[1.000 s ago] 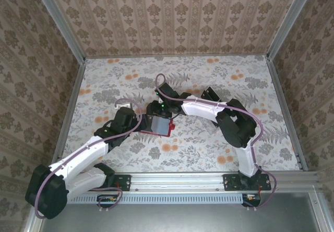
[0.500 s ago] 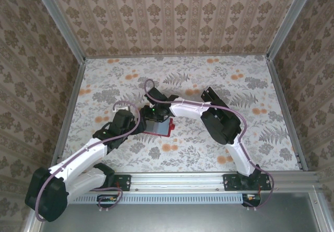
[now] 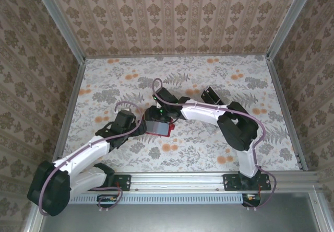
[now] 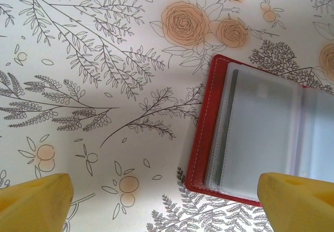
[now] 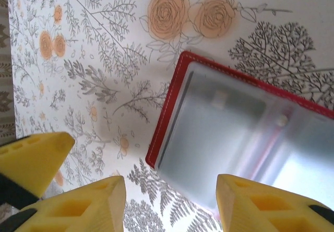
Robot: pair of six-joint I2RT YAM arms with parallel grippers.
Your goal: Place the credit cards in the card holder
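Observation:
The card holder (image 3: 160, 128) lies open on the flowered table, red with cloudy clear sleeves (image 4: 261, 138). In the right wrist view it (image 5: 172, 112) shows a dim grey shape through its top sleeve; I cannot tell whether that is one of the credit cards. My left gripper (image 3: 138, 128) sits just left of the holder, and in its own view the left gripper (image 4: 167, 206) is wide open, straddling the holder's near corner. My right gripper (image 3: 159, 116) hovers over the holder's far side. The right gripper (image 5: 169, 206) stands open, with a sleeve's corner between its yellow fingers (image 5: 250, 206).
A small black object (image 3: 211, 94) stands behind the right arm's forearm. Metal rails (image 3: 209, 181) frame the table, with patterned walls on three sides. One yellow finger of the left gripper (image 5: 31, 159) shows at the left edge of the right wrist view.
The right arm swung its wrist and elbow to the left, then back to about where it started. The left arm and the holder barely moved. Both grippers kept their opening.

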